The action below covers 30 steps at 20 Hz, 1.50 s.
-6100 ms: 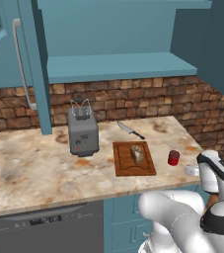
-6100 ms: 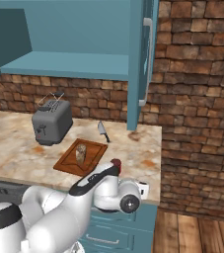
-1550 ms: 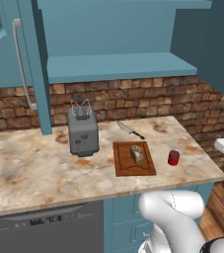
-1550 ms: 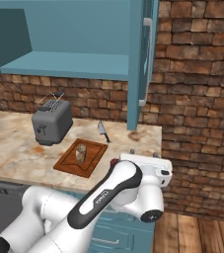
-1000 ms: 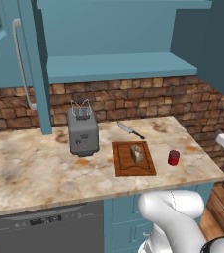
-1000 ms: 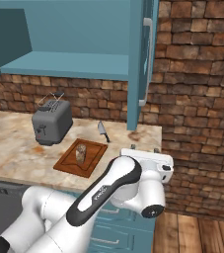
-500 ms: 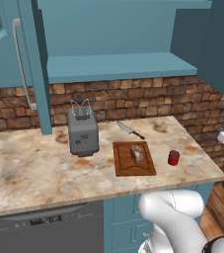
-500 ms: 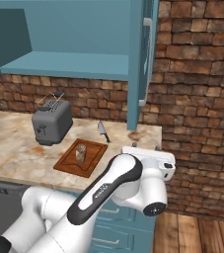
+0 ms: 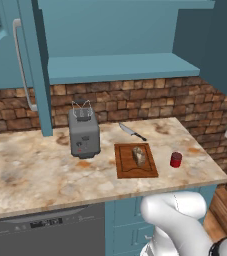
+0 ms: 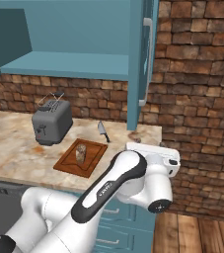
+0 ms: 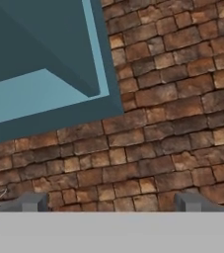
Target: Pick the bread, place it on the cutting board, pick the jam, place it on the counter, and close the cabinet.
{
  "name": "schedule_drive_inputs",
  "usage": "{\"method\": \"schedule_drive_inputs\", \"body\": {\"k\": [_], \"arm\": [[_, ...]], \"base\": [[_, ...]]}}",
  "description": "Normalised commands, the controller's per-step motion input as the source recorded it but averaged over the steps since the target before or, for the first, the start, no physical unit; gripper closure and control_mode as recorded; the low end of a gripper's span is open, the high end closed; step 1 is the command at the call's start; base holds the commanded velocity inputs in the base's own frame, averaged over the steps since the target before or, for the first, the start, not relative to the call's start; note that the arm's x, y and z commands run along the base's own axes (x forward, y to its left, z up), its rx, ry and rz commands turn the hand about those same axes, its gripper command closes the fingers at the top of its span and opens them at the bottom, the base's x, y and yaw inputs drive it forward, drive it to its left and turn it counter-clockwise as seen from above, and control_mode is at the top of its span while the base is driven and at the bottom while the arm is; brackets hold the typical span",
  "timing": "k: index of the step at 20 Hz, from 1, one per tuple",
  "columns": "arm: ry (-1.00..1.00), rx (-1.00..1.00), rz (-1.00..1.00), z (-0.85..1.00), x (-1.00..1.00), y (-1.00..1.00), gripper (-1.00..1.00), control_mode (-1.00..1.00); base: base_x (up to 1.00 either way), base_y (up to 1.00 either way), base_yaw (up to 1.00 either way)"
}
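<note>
The bread stands on the cutting board, right of the toaster; the right base view shows the bread and board too. The red jam sits on the counter just right of the board. The teal cabinet stands open, with its shelf bare and its right door swung out. My gripper is open and holds nothing; it hangs off the counter's right end, facing the brick wall and the cabinet door's lower corner. My white hand hides the jam in the right base view.
A grey toaster and a knife lie on the counter behind the board. The cabinet's left door with its long handle hangs open at the left. A brick wall closes off the right side.
The hand has risen a little beside the counter's right end, jaws still wide. Bread, jam and cabinet doors have not moved.
</note>
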Motion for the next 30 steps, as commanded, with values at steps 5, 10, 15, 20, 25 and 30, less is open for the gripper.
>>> {"method": "schedule_drive_inputs", "body": {"k": [5, 10, 15, 20, 25, 30], "arm": [[-0.01, 0.02, 0.0, 0.2, 0.0, -0.11, -1.0, -1.0], [-0.02, 0.0, 0.0, 0.17, 0.0, -0.09, -1.0, -1.0], [-0.02, 0.0, 0.0, 0.12, -0.01, -0.08, -1.0, -1.0], [-0.01, 0.0, 0.0, 0.0, 0.0, -0.03, -1.0, -1.0], [0.0, 0.0, 0.0, 0.02, 0.0, -0.08, -1.0, -1.0], [0.0, 0.01, 0.0, 0.1, -0.03, -0.18, -1.0, -1.0]], "base": [[0.0, 0.0, 0.0], [0.0, 0.0, 0.0], [0.0, 0.0, 0.0], [0.0, 0.0, 0.0], [0.0, 0.0, 0.0], [0.0, 0.0, 0.0]]}}
